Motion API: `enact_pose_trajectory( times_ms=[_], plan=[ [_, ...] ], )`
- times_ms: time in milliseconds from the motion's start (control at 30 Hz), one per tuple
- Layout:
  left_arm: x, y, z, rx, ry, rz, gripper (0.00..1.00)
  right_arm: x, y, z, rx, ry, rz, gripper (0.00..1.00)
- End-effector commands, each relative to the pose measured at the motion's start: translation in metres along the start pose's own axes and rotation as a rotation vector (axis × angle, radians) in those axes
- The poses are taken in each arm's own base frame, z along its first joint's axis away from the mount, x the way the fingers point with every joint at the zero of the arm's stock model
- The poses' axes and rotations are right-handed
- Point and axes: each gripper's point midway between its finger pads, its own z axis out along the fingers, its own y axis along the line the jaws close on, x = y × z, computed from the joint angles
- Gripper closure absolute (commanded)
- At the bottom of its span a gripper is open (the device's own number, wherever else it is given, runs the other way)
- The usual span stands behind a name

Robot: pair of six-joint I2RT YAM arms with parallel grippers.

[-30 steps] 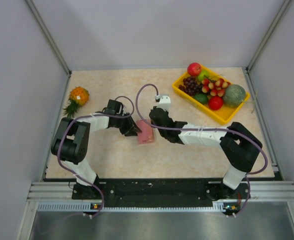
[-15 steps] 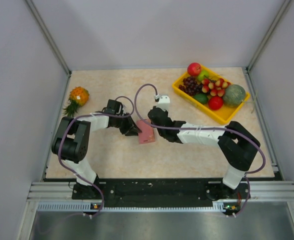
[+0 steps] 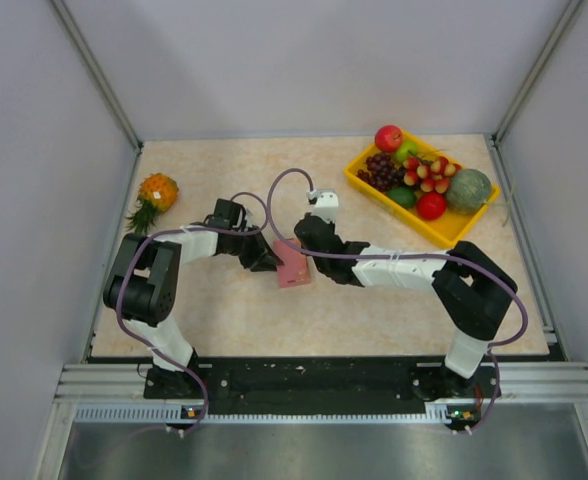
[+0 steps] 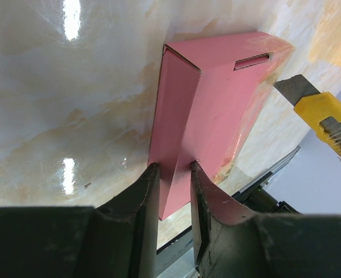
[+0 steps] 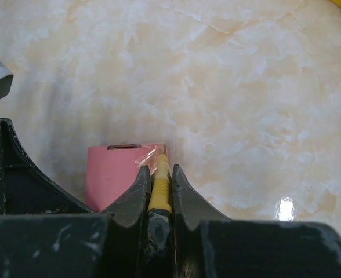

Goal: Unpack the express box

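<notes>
1. The pink box (image 4: 205,110) lies on the table (image 3: 374,310), about mid-table and a little left of centre, between the two grippers.
2. It is still closed: its side wall shows along its left side, and a slot shows in the top face at the far end.
3. The left gripper (image 4: 173,168) is clamped on the near end of that side wall, one finger on each side of it.
4. The right gripper (image 5: 159,169) is closed on a yellow knife (image 5: 159,185), held lengthwise between its fingers.
5. The knife's blade points at the right edge of the box, where a wrinkled bit of clear tape shows. Whether the tip touches the box I cannot tell.
6. A yellow tray (image 3: 450,233) of fruit sits at the far right of the table, well apart from the box.
7. A pineapple (image 3: 154,195) lies at the far left.
</notes>
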Motion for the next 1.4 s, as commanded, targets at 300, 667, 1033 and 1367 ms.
enact_pose_trajectory(
  times_ms=[300, 667, 1033, 1367],
  plan=[
    [0.001, 0.022, 0.009, -0.080, 0.013, -0.029, 0.73, 0.004, 0.021, 0.003, -0.057, 0.027, -0.063, 1.00],
    [-0.005, 0.014, 0.007, -0.050, -0.002, -0.041, 0.46, 0.012, 0.034, -0.009, -0.124, 0.036, -0.121, 1.00],
    [-0.005, 0.016, 0.020, -0.053, 0.048, -0.152, 0.59, 0.016, 0.041, -0.016, -0.147, 0.068, -0.130, 1.00],
    [-0.002, 0.026, 0.026, -0.083, 0.044, -0.231, 0.71, 0.020, 0.036, -0.041, -0.149, 0.101, -0.152, 1.00]
  ],
)
